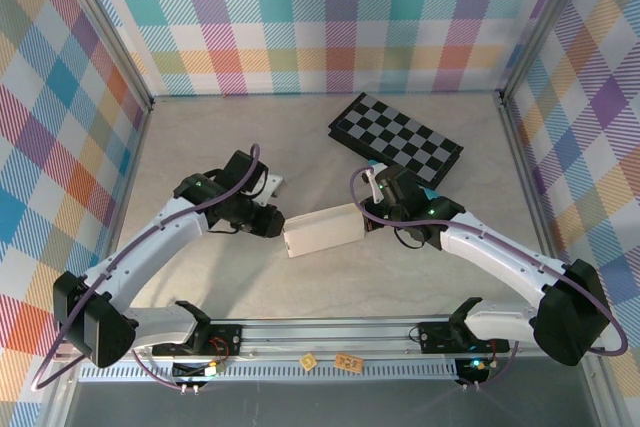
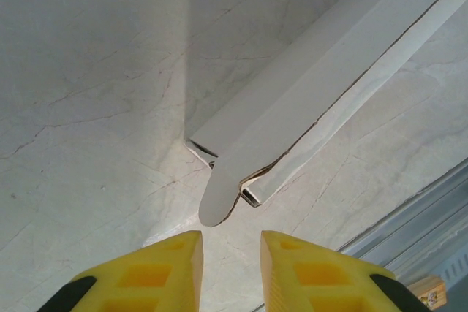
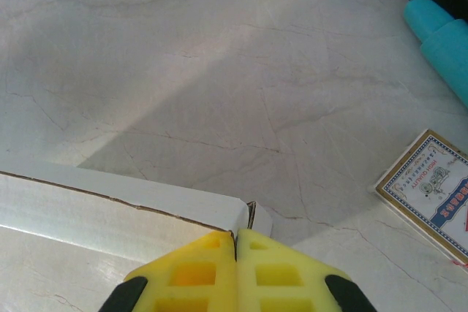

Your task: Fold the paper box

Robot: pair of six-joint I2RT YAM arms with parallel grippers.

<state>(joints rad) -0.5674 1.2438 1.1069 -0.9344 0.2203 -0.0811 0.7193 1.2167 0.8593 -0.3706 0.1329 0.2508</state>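
The paper box (image 1: 322,230) is a white, partly folded cardboard shape lying between the two arms at mid-table. In the left wrist view its long wall (image 2: 322,85) runs to the upper right, and a rounded tab (image 2: 218,196) sticks out of its near end. My left gripper (image 2: 231,253) sits just short of that tab, its yellow fingers (image 2: 164,275) a small gap apart with nothing between them. My right gripper (image 3: 235,237) is shut on the thin end wall at the box's right corner (image 3: 219,213). From above, the left gripper (image 1: 278,225) and right gripper (image 1: 368,219) stand at opposite ends of the box.
A black-and-grey checkered board (image 1: 395,137) lies at the back right. A small patterned packet (image 3: 431,191) and a teal object (image 3: 442,34) lie on the table to the right of the box. A metal rail (image 1: 330,342) runs along the near edge.
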